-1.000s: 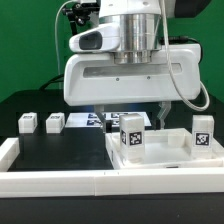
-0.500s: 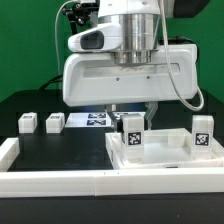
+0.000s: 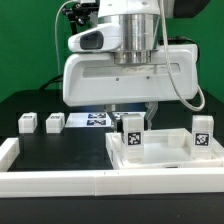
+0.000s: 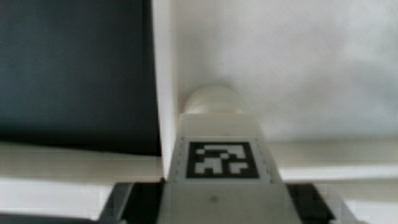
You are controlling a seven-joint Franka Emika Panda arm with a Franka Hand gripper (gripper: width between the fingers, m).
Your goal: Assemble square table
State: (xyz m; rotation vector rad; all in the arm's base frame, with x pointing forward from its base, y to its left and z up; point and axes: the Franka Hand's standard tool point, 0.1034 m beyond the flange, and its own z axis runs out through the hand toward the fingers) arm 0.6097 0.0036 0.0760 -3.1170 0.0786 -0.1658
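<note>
Claw: we are seeing the claw [image 3: 132,112] partly closed. Its fingers [image 4: 143,208] are lying against both sides of the tagged leg [image 3: 132,131], so we are judging that it is gripping that leg and nothing else.
Where the leg is: it is sitting directly under the claw, between the fingers, with its foot on the square slab [image 3: 165,160].
Key relation: the leg's long axis is running upright, in line with the claw's own approach from above. Whatever move is coming is therefore turning on that vertical line, either a straight lift or a twist about it. We cannot tell whether the foot is already seated in a hole.
Look of the leg: we are looking at a short white block with a black-and-white tag on its face. In the wrist view it is narrowing to a rounded end away from the claw.
Slab: it is lying flat below the claw, white with a raised rim, and reaching mostly toward the exterior view's right.
Other legs: a second leg [image 3: 203,130] is standing on the slab well off to the exterior view's right of the claw. Two loose legs [image 3: 54,122] are resting on the dark table on the opposite side.
Marker board: the marker board [image 3: 90,120] is lying behind the claw, partly hidden.
</note>
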